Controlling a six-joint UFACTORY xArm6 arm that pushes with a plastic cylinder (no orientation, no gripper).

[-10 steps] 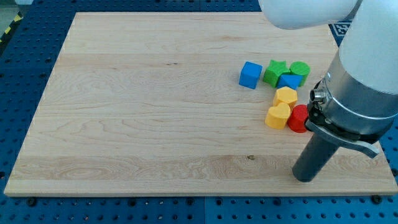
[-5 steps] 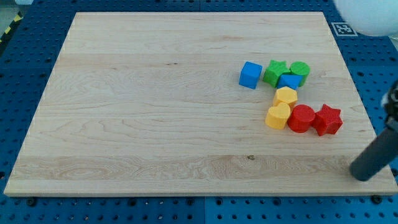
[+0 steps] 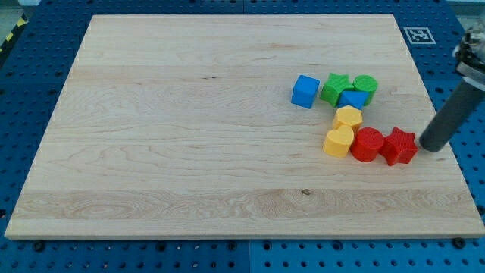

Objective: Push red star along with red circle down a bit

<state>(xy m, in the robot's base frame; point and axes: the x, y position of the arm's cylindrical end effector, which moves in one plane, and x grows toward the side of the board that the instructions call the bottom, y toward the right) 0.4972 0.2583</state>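
- The table is a pale wooden board lying on a blue pegboard surface that shows around its edges.
- My tip is at the view's right, near the table's right edge, at the lower end of a dark rod that slants up toward the view's top right.
- The tool is a plain rod with no jaws, so there is nothing to open or close, and it holds nothing.
- The red star lies just to the view's left of my tip; whether the two touch cannot be told, though any gap is very slight.
- The red circle sits against the star's left side, and the pair forms a short row running left to right.
- A yellow block, shaped rather like a heart, touches the red circle on its left.
- A second yellow block, with flat angled sides, rests just above that one, toward the view's top.
- Further toward the view's top is a tight cluster: a green star, a green round block and a small blue block tucked below and between them.
- A blue cube stands just to the left of the green star, slightly apart from it.
- A black-and-white square marker lies beyond the table's top right corner.
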